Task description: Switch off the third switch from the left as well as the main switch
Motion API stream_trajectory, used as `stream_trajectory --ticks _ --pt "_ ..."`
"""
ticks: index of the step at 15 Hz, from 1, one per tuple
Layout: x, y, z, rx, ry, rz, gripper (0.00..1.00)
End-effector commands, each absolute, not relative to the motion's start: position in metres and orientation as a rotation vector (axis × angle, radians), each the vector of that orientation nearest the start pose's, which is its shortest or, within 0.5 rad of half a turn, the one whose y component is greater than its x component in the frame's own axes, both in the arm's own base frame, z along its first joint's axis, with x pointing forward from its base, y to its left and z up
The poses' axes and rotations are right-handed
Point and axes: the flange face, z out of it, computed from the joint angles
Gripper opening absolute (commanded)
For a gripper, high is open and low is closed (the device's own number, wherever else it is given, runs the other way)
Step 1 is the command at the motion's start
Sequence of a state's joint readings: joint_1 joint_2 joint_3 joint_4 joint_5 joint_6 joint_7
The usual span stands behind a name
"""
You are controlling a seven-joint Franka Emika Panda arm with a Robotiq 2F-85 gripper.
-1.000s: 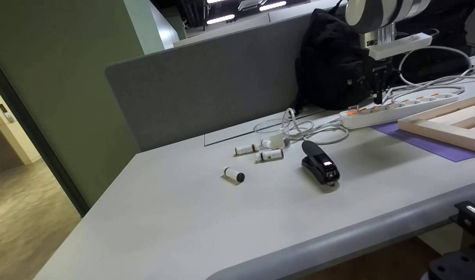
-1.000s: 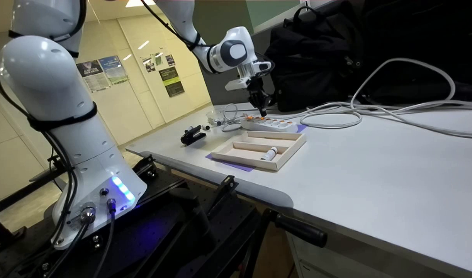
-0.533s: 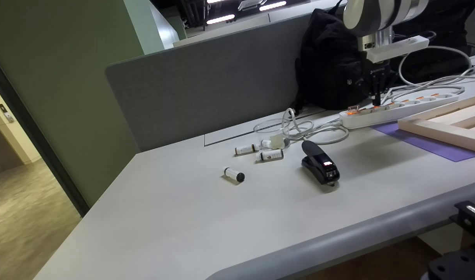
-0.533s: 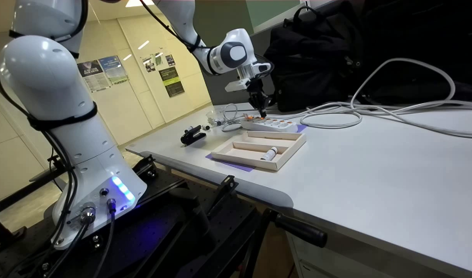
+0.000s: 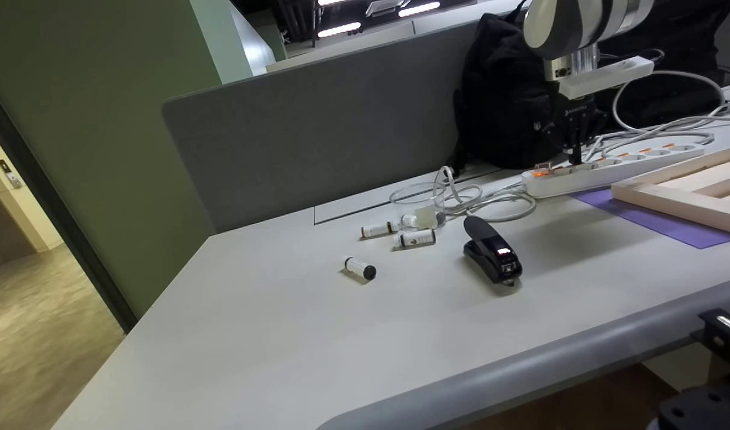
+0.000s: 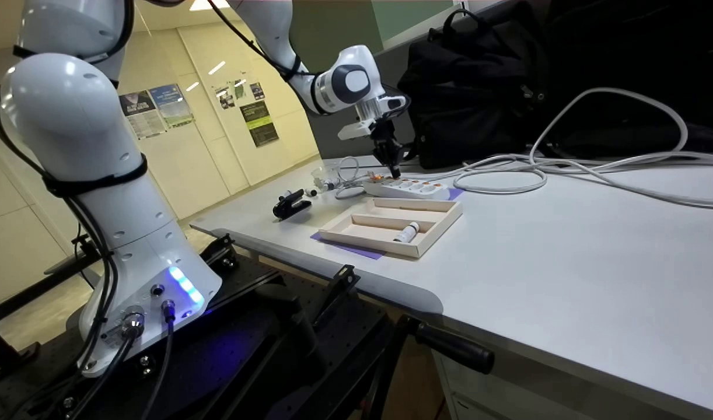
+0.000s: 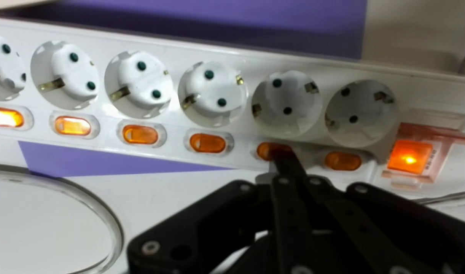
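Wrist view: you have the gripper pressed together at lower centre, tip over part of a small orange switch; whether they touch, you cannot tell. The power strip spans the frame, its main switch glowing orange toward the right edge.

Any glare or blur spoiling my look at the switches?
Wrist view: the main switch has a bright hot spot, the leftmost switch in frame washes out toward white, and the dark, slightly soft fingers partly cover one switch; in an exterior view, their upper part nearly merges with the black backpack.
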State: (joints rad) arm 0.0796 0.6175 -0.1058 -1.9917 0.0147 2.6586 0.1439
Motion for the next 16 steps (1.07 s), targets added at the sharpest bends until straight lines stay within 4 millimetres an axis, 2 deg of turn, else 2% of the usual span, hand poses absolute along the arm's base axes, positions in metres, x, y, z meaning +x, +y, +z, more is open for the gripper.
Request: stream_trajectory --ticks 1,3,7,11,13,16 --pt "0.614 -0.002 0.142 -3.193 0.300 -0.082 0.00" --pt "0.613 0.001 0.144 -3.192 0.300 -0.081 0.00" --pt "0.627 0.000 0.183 -3.183 0.319 -0.139 0.00" --pt "0.634 0.011 0.214 -3.136 0.302 -0.119 0.00" --pt "0.632 0.021 0.216 -3.105 0.292 -0.053 0.00" --pt "0.626 0.029 0.206 -3.057 0.330 0.092 0.00"
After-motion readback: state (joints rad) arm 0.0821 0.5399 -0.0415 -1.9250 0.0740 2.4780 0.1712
